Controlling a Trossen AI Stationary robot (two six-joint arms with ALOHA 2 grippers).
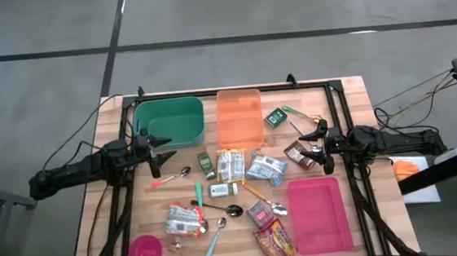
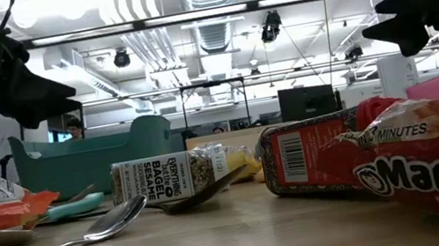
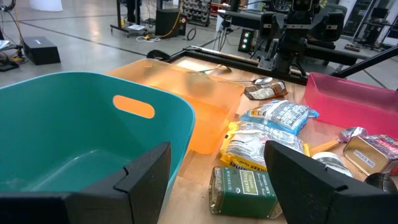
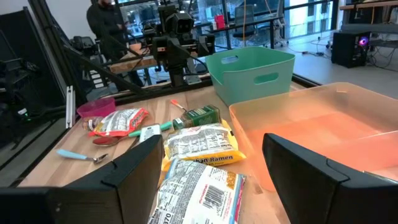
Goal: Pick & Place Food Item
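Pre-grasp step. Left gripper (image 1: pixel 165 148) wide, empty, beside teal bin (image 1: pixel 171 120). Right gripper (image 1: pixel 321 146) wide, empty, over brown packet (image 1: pixel 299 153). Food packets (image 1: pixel 248 167) mid-worktop; target probably one of them. Next: descend, close.

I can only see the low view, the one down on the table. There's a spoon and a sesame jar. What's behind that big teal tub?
Observer: Right beside the teal tub stands an orange bin; it looks empty.
Operator: Is there a pink thing too? I see a pink edge.
Observer: Yes, a pink tray lies at the near right of the table, with nothing in it.
Operator: Are the robot hands holding any food?
Observer: No. The left gripper waits by the tub and the right gripper by a brown packet, fingers open, both empty.
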